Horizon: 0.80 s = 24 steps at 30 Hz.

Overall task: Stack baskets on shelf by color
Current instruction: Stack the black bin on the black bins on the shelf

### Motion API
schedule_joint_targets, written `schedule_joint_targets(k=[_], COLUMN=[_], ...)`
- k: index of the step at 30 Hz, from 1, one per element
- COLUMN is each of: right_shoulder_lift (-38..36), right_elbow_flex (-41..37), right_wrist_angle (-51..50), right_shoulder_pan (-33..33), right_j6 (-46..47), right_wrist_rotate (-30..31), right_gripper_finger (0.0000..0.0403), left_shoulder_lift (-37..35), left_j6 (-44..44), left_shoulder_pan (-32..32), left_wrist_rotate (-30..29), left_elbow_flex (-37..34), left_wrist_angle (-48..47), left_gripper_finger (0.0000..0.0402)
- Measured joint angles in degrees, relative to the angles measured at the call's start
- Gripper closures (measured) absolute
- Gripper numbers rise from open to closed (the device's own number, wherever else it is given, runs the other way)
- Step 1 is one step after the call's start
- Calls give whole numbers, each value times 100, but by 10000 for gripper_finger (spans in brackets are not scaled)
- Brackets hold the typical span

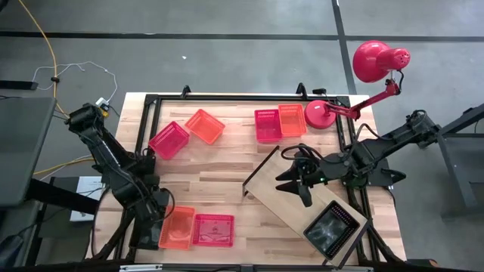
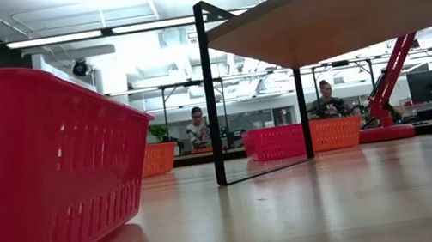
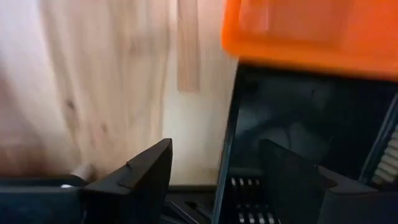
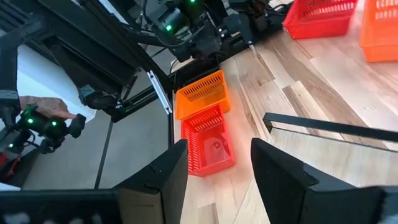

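Seven baskets sit on the tabletop. A red basket and an orange one are at the far left, a red and an orange at the far middle, and a black, an orange and a red at the near left. A black basket rests on the near end of the shelf. My left gripper is open beside the near orange basket and touches nothing. My right gripper is open above the shelf's far end.
A red desk lamp stands on its round base at the far right. The shelf's black bracket holds the board up off the table at its far end. Bare wood lies mid-table. People sit in the room beyond.
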Motion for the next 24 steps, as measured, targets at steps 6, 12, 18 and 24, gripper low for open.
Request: schedule_joint_targets(k=[6,12,18,24], right_shoulder_lift=[0,0,2,2], right_elbow_flex=[0,2,2,2], right_wrist_angle=[-20,-20,-20,-20], right_shoulder_pan=[0,0,0,0], right_j6=[109,167,169,158], right_wrist_rotate=[64,64,64,64], right_gripper_finger=[242,242,242,242], left_shoulder_lift=[0,-2,-6,-247], left_j6=[-143,-144,-275,-254], left_shoulder_pan=[1,4,8,46], left_wrist_rotate=[302,300,411,730], left_elbow_flex=[-333,-333,-326,-47], left_wrist_angle=[321,320,314,240], left_gripper_finger=[181,257,389,398])
